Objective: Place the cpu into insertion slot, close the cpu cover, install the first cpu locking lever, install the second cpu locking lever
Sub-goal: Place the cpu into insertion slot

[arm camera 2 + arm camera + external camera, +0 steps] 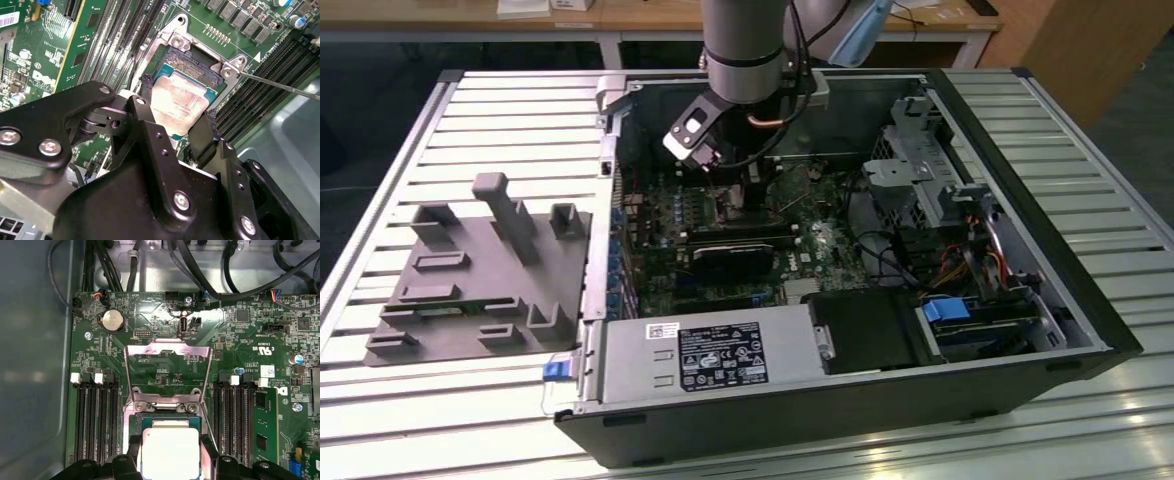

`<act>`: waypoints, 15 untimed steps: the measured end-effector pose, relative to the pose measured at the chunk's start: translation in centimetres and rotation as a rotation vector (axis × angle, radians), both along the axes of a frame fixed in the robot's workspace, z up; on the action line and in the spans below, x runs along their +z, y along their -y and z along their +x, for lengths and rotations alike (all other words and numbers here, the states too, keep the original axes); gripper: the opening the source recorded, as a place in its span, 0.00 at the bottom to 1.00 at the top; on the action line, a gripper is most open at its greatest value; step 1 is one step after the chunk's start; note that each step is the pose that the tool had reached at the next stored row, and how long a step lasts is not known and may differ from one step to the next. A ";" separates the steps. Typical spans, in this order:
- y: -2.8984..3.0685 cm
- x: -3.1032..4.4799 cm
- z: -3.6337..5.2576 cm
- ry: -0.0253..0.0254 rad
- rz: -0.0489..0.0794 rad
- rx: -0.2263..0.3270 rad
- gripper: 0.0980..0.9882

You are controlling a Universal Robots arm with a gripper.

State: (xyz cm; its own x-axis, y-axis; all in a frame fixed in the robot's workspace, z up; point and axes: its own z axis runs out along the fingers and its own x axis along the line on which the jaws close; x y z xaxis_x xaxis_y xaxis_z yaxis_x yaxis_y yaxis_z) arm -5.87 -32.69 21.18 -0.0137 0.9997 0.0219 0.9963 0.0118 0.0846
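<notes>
In both wrist views the cpu (169, 452) (184, 100), a flat square chip with a dull silver top, sits between my black fingers (131, 452) (205, 132), which press on two opposite sides. It lies level over the insertion slot (194, 64), whose dark rim shows beyond its far edge; I cannot tell if it is fully seated. The cpu cover (167, 351), a thin metal frame, stands flipped up on its hinge behind the slot. A thin metal lever rod (280, 86) sticks out beside the hinge. In the exterior view my gripper (734, 185) reaches down into the open computer case.
Black memory slots (95, 420) flank the socket on both sides, with a green card (262, 425) beyond. Black cables (200, 275) run along the case wall. A grey fixture block (480, 270) lies on the slatted table at the exterior view's left; the power supply (707, 355) fills the case's front.
</notes>
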 end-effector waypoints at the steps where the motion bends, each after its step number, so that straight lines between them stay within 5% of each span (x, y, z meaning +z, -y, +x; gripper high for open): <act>1: 0.00 -0.10 -0.02 0.0000 0.000 -0.001 0.50; 15: -0.10 -1.11 -0.21 -0.0001 0.000 -0.009 0.50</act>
State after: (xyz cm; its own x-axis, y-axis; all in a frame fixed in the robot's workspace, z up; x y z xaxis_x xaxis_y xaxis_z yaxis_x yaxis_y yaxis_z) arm -6.08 -32.59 20.07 -0.0051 0.9997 0.0218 0.9964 0.0032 0.0845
